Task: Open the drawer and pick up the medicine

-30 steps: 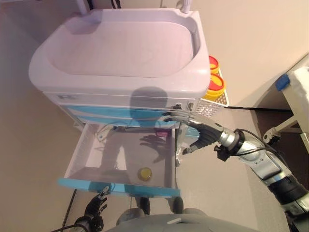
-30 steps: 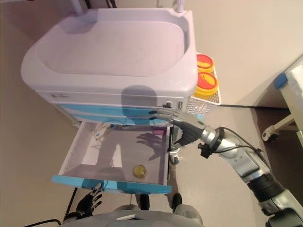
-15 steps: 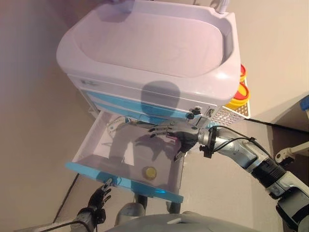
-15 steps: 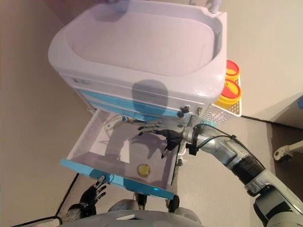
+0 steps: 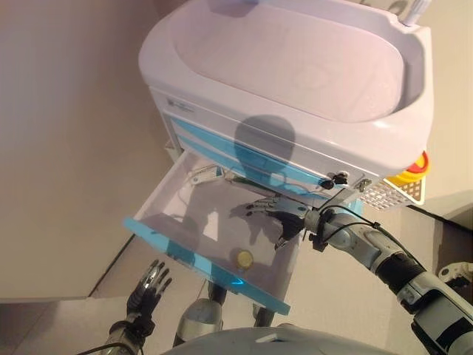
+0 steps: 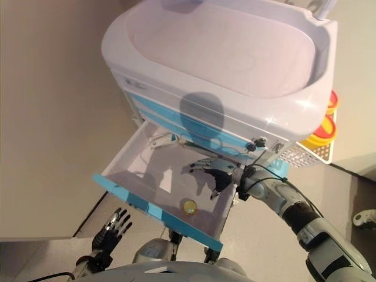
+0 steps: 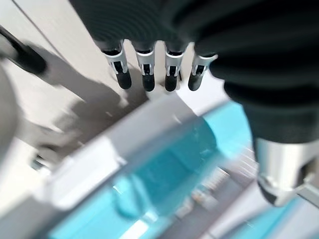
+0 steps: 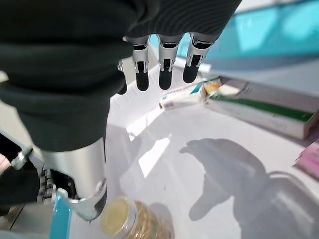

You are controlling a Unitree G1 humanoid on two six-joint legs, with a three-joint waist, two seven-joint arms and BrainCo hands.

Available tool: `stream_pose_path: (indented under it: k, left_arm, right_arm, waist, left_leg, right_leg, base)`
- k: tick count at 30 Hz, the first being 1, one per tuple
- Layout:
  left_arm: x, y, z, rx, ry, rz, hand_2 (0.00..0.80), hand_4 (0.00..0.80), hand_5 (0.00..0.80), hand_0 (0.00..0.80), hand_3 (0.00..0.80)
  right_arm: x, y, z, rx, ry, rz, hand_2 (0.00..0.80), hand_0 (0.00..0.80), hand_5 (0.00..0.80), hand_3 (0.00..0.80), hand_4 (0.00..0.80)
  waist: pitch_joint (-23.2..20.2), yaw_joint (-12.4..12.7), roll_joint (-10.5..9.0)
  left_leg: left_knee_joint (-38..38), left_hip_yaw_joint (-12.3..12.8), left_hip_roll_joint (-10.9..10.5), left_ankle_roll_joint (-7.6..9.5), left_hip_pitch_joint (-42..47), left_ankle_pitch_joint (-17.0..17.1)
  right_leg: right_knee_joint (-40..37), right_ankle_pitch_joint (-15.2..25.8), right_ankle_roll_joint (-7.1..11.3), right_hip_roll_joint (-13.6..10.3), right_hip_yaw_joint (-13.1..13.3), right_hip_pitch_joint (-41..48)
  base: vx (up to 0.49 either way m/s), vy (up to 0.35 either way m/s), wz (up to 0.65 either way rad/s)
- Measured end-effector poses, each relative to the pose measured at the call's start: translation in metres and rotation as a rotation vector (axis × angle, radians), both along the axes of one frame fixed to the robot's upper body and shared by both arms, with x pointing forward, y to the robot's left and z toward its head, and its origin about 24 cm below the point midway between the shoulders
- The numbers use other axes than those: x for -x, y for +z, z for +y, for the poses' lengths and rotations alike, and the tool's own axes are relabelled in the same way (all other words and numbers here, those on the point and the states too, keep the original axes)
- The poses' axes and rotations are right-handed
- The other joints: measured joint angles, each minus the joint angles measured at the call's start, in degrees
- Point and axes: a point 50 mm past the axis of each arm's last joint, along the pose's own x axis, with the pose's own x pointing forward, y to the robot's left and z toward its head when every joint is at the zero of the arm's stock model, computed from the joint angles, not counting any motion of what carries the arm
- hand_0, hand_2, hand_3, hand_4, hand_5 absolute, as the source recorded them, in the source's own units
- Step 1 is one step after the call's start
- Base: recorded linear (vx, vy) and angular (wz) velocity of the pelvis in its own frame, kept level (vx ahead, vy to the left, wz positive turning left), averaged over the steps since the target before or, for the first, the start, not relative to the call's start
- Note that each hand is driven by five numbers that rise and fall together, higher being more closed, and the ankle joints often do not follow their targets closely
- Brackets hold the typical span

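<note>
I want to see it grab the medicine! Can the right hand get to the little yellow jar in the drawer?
Probably yes. The drawer is pulled open and the right hand hovers inside it, fingers straight, holding nothing. The yellow-lidded jar sits nearer the drawer's front, with only bare drawer floor between them.

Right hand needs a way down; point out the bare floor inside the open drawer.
The drawer floor is bare between the right hand and the jar near the front panel. The rear, under the cart, is crowded with boxes.
</note>
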Motion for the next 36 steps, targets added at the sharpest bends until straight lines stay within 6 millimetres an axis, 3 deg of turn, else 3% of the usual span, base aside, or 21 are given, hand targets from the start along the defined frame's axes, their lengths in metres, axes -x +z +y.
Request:
stream_pose_path:
  k: [10,16,20,29,36]
  left_arm:
    - [0.008,-0.003,0.007,-0.055,0.055,0.067,0.000,0.000,0.000,0.000,0.000]
    - [0.040,-0.023,0.018,-0.182,0.089,0.309,0.000,0.000,0.000,0.000,0.000]
    - [0.056,-0.030,0.018,-0.202,0.068,0.387,0.000,0.000,0.000,0.000,0.000]
    - [0.061,-0.033,0.016,-0.213,0.035,0.421,0.000,0.000,0.000,0.000,0.000]
    - [0.060,-0.034,0.009,-0.211,-0.014,0.423,0.000,0.000,0.000,0.000,0.000]
  right_arm:
    - [0.004,-0.022,-0.008,0.059,-0.030,0.016,0.000,0.000,0.000,0.000,0.000]
    - [0.008,-0.036,-0.005,0.120,0.034,0.046,0.000,0.000,0.000,0.000,0.000]
    - [0.010,-0.043,-0.008,0.141,0.043,0.050,0.000,0.000,0.000,0.000,0.000]
    - [0.019,-0.057,0.006,0.120,0.094,-0.018,0.000,0.000,0.000,0.000,0.000]
    - [0.022,-0.067,0.003,0.156,0.085,-0.080,0.000,0.000,0.000,0.000,0.000]
  waist:
    - [0.1,0.3,1.19]
    - [-0.7,0.5,2.47]
    - [-1.2,2.0,3.19]
    - [-1.5,3.3,3.04]
    - [-1.6,3.2,3.14]
  left_leg:
    - [0.0,-1.6,-0.4,0.13,-0.4,0.4]
    - [0.0,-2.3,-0.4,0.02,-0.1,0.5]
    - [0.0,-2.7,-0.4,-0.47,-0.1,0.2]
    - [0.0,-4.1,-0.6,-0.71,-0.8,0.7]
    - [0.1,-5.1,-0.7,-0.86,-1.5,1.0]
  right_leg:
    - [0.0,0.0,0.06,-0.3,-1.3,0.2]
    - [-0.1,-0.2,0.17,-0.3,-2.1,0.9]
    - [-0.2,-0.2,0.19,-0.2,-2.5,1.0]
    - [0.0,-0.2,0.19,-0.2,-3.8,0.9]
    - [0.0,-0.3,0.19,-0.2,-5.0,0.7]
  base:
    - [-0.003,0.000,0.07]
    - [0.006,-0.004,0.07]
    - [0.003,-0.001,0.06]
    - [-0.002,0.000,0.08]
    - [0.007,0.004,0.09]
